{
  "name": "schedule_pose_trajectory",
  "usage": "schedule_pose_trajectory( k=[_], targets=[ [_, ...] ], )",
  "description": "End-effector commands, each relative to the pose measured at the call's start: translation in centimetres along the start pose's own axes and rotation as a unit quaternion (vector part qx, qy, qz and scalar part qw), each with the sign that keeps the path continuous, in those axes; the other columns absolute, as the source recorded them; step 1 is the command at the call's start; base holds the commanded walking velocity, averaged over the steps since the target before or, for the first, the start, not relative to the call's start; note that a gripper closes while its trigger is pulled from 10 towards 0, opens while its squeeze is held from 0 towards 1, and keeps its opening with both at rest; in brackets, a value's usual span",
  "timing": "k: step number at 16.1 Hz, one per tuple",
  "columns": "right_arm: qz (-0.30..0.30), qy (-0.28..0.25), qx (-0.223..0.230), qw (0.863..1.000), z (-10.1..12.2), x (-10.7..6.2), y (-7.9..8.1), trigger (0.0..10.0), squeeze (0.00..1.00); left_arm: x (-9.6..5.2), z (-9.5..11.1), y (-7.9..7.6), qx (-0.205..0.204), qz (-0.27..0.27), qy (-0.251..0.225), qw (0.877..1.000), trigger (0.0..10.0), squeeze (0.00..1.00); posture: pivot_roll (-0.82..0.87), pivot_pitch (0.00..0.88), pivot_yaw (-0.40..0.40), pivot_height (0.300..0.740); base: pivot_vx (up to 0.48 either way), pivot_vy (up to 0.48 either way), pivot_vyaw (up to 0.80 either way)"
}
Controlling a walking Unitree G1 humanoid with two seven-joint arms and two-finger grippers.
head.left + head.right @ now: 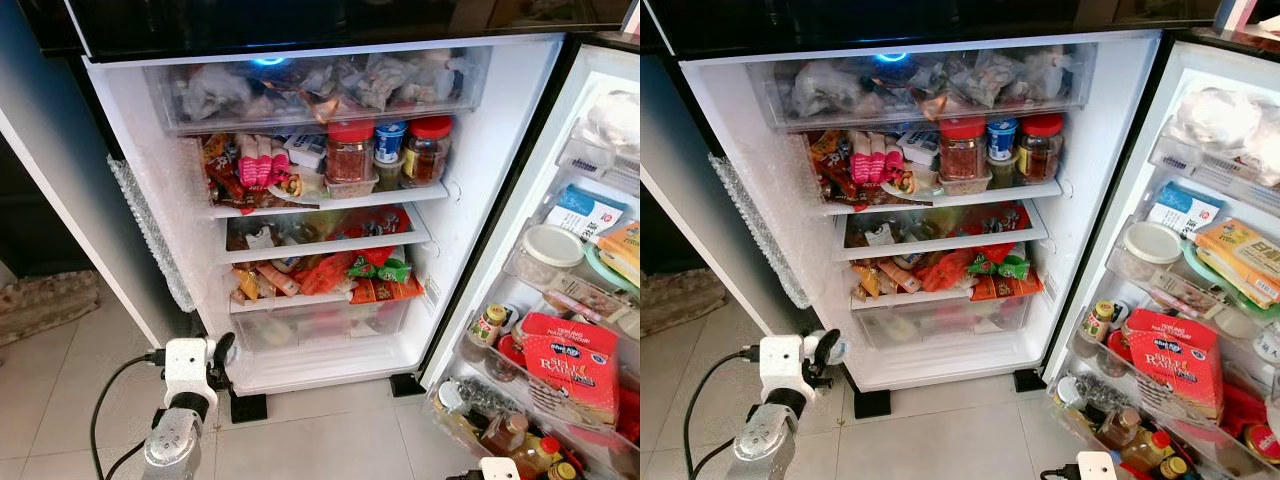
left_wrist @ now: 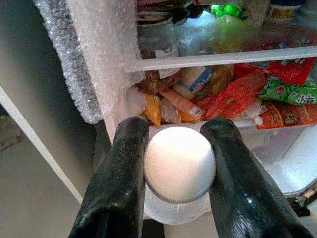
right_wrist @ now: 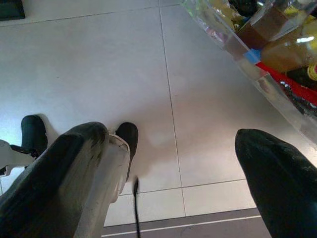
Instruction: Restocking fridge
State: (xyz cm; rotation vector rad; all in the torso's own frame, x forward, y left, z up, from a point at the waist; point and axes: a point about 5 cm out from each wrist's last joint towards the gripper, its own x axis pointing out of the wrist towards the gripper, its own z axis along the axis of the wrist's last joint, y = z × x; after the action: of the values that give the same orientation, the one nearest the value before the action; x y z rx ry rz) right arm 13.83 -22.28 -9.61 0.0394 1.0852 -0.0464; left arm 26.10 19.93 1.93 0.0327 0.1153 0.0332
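The fridge (image 1: 480,150) stands open before me, its shelves packed with jars (image 1: 350,150) and food packets (image 1: 330,275). My left gripper (image 2: 176,136) is shut on a small clear bottle with a white cap (image 2: 179,163), held upright. It hovers low, just outside the fridge's bottom left corner, beside the clear bottom drawer (image 1: 320,325). In the head views the bottle (image 1: 833,350) shows between the black fingers (image 1: 224,352). My right gripper (image 3: 171,133) hangs open over the tiled floor, near the foot of the door, with nothing between its fingers.
The open door (image 1: 575,300) on the right carries crowded racks with a red box (image 1: 570,365), bottles and tubs. Bubble wrap (image 1: 150,230) hangs along the fridge's left wall. A black cable (image 1: 105,400) trails from my left wrist. Pale floor tiles (image 1: 320,440) lie in front.
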Motion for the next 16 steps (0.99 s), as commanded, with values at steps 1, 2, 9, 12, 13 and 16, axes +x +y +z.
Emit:
schedule_pose_trajectory(
  k=[1,2,9,12,13,16],
  targets=[
    [0.000,-0.001,-0.003,1.000,0.03,-0.02,-0.10,10.0,0.00,0.24,0.25,0.30,-0.006,0.008,0.002,1.000,10.0,0.00,-0.03,0.000,-0.011,0.740,0.307,0.000,0.00],
    [0.000,-0.001,-0.001,1.000,0.04,-0.02,-0.09,10.0,0.00,0.39,0.47,0.41,-0.007,0.009,0.001,1.000,10.0,0.00,-0.03,0.000,-0.009,0.740,0.307,0.000,0.00],
    [-0.001,-0.003,0.002,1.000,0.04,-0.01,-0.02,10.0,0.00,0.60,0.72,0.41,-0.012,-0.001,0.005,1.000,10.0,0.00,-0.03,0.000,-0.007,0.740,0.335,0.000,0.00],
    [0.000,-0.006,0.003,1.000,0.13,0.01,0.03,10.0,0.00,0.86,0.77,0.23,-0.016,-0.015,0.012,1.000,10.0,0.00,-0.04,0.000,-0.004,0.740,0.351,0.000,0.00],
    [0.000,-0.006,0.003,1.000,0.13,0.01,0.04,10.0,0.00,0.91,0.71,0.12,-0.017,-0.021,0.017,0.999,10.0,0.00,-0.03,0.000,-0.005,0.740,0.281,0.000,0.00],
    [0.001,-0.005,0.004,1.000,0.12,0.01,0.04,10.0,0.00,0.92,0.60,-0.24,-0.025,-0.039,0.023,0.999,10.0,0.00,-0.03,0.000,-0.006,0.740,0.000,0.000,0.00]
  ],
)
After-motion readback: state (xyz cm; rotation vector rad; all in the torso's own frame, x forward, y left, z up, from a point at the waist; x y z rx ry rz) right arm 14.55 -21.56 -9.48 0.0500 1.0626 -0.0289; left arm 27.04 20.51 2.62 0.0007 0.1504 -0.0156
